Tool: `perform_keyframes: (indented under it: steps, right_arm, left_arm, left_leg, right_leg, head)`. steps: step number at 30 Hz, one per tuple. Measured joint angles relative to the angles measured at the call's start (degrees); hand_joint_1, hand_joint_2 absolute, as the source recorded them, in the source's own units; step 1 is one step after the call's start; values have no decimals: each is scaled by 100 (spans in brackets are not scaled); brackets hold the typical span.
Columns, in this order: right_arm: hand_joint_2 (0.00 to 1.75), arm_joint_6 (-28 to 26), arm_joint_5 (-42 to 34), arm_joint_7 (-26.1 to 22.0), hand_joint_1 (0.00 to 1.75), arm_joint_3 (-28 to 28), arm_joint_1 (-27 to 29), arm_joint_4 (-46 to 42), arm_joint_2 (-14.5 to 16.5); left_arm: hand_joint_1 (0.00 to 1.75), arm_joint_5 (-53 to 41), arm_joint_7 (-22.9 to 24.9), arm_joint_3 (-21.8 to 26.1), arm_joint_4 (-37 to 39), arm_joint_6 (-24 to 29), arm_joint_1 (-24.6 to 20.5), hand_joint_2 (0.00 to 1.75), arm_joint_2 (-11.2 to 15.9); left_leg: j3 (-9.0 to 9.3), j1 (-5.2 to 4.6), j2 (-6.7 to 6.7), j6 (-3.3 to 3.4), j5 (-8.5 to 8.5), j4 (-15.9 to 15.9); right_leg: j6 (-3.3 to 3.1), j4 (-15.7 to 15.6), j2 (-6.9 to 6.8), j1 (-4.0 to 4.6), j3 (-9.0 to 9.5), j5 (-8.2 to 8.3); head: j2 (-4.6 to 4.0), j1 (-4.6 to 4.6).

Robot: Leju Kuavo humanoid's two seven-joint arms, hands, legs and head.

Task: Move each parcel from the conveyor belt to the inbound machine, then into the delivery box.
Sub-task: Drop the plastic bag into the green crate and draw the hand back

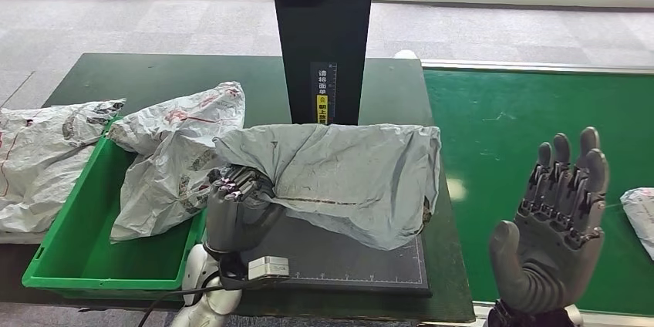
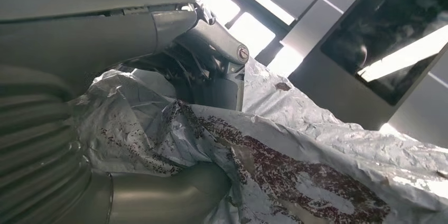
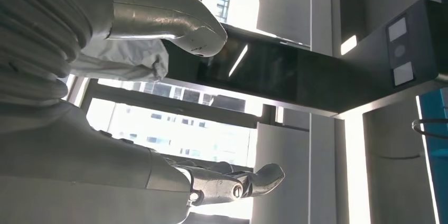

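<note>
Your left hand (image 1: 235,207) grips the near left corner of a crumpled grey parcel (image 1: 347,176) that lies spread across the dark scanning plate (image 1: 347,261) of the inbound machine (image 1: 321,34). In the left wrist view the fingers (image 2: 219,49) are clamped on the parcel's wrinkled film, with the thumb under a fold of it. The parcel's far edge sits against the foot of the machine's black upright column, just below its yellow label (image 1: 322,103).

Your right hand (image 1: 554,227) is raised above the green conveyor belt (image 1: 524,119), palm facing you, fingers apart and holding nothing. In the right wrist view you see the same spread, with the thumb and fingers (image 3: 253,179) well apart against bright windows.

To the left of the plate stands the green delivery box (image 1: 73,265) on the dark green desk (image 1: 154,72). A white parcel with red print (image 1: 181,153) leans over the box's right wall, partly inside it and touching the grey parcel beside your left hand. Another white parcel (image 1: 42,161) lies draped across the box's left rim, mostly outside. At the right edge of the belt you can see part of one more white parcel (image 1: 640,215).
</note>
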Motion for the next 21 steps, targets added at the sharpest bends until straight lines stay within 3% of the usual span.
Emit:
perform_keyframes:
  steps: [21]
  right_arm:
    - [175,278,-74,2,0,-2,-8,0,11]
  left_arm:
    - [175,194,-8,21,-256,76,105,175,2]
  left_leg:
    - [-4,0,0,0,0,0]
  right_leg:
    - [0,0,1,0,-4,0]
  head:
    - [0,0]
